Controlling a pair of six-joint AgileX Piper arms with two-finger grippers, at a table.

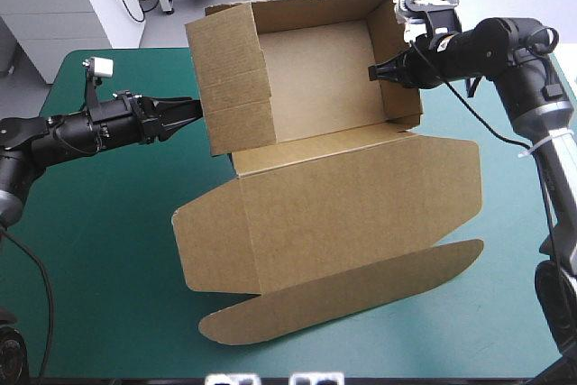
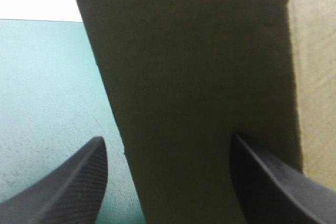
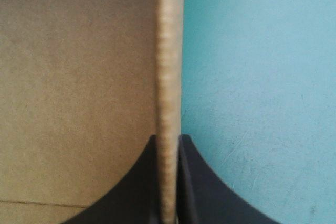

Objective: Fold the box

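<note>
Now reaching inward — right end effector (image 1: 372, 72) clamps the box (image 1: 315, 214) wall, left end effector (image 1: 196, 110) open beside it.

Brown box (image 2: 199, 77) wall blurred, cut off by the left wrist view's edges, outer finger of the right claw (image 1: 374, 71) hidden behind the wall from above, contact of the left claw (image 1: 196, 110) with it unclear.
</note>
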